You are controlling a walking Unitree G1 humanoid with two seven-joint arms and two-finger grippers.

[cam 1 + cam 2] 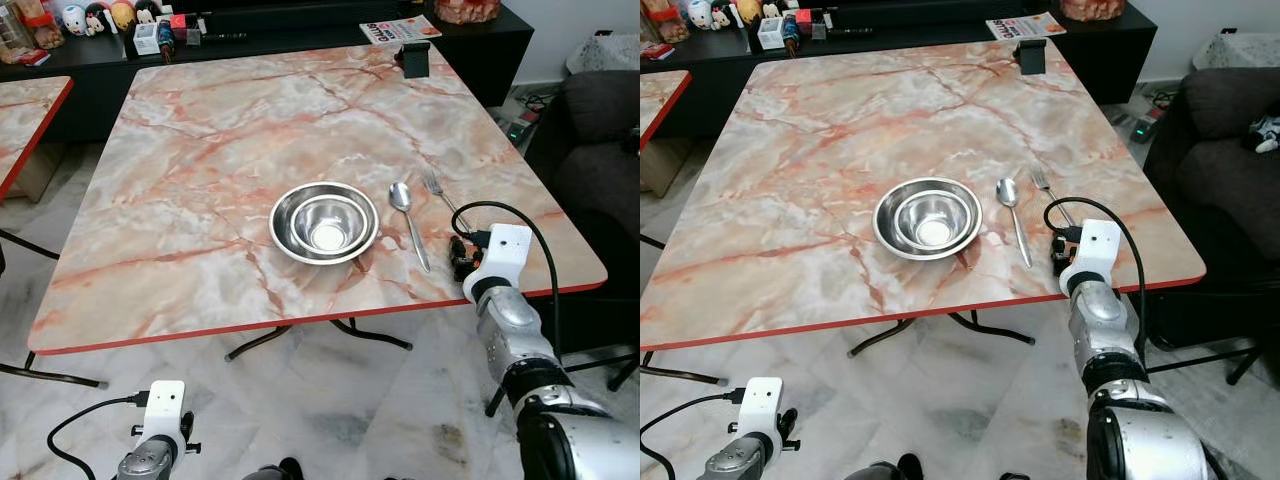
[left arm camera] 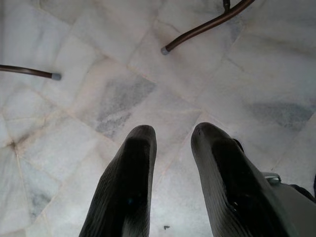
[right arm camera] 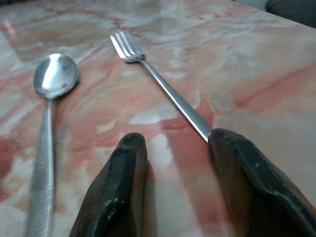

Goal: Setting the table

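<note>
- Nearest of all, the left gripper [image 2: 170,143] hangs low over the pale marble floor [image 2: 98,98], below the tabletop's near edge; its two black fingers [image 2: 131,168] stand apart with nothing between them.
- Thin dark table legs [image 2: 207,24] cross the floor beyond that gripper.
- Up at the near right edge of the tabletop [image 1: 200,180], the right gripper [image 3: 173,148] rests low over the marble-patterned surface, fingers spread moderately wide and holding nothing.
- One of its fingertips [image 3: 232,148] covers the near end of the fork's handle, while the other sits just beside the handle, on the spoon's side; whether the finger presses the handle I cannot tell.
- The fork [image 1: 440,198] lies flat with its tines pointing away from the robot.
- Just left of it lies a spoon [image 1: 408,220], roughly parallel, bowl end away from the robot and handle toward the near edge; the two do not touch.
- Left of the spoon, near the middle of the tabletop's front half, two steel bowls [image 1: 324,222] sit nested, the smaller inside the larger.
- At the far edge of the tabletop stands a small black object [image 1: 416,58].
- Beyond that, a dark low cabinet [image 1: 300,35] carries a magazine [image 1: 398,28] and small items I cannot make out clearly.
- A dark sofa [image 1: 595,140] sits to the right of the table.
</note>
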